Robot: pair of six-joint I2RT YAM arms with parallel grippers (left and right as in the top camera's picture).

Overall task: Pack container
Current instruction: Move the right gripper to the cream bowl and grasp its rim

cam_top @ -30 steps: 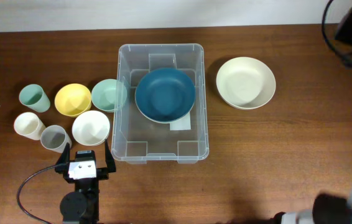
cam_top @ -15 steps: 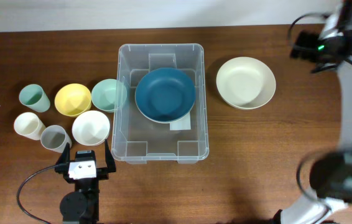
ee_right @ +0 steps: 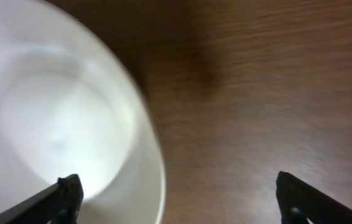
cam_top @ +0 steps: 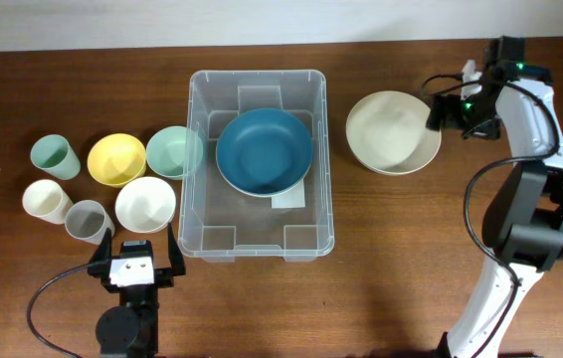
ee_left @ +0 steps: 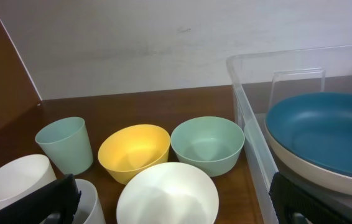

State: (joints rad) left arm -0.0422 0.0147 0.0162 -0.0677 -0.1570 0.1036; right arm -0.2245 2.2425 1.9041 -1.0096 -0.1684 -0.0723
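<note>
Large clear rectangular plastic container [cam_top: 198, 199] at the bench centre, holding a shallow round blue dish [cam_top: 264, 151]. Left gripper [cam_top: 137, 247] open near front edge; right gripper [ee_right: 180, 198] open over round cream bowl [cam_top: 386, 134].

Container [cam_top: 247, 221]: clear plastic bin, rectangular, rounded corners, rimmed, open top. Sits upright and flat at the middle of the table [cam_top: 411, 249], long side running front to back. A blue plate [cam_top: 264, 151] lies in its far half, partly covering the white label [cam_top: 289, 200] on the base.
</note>
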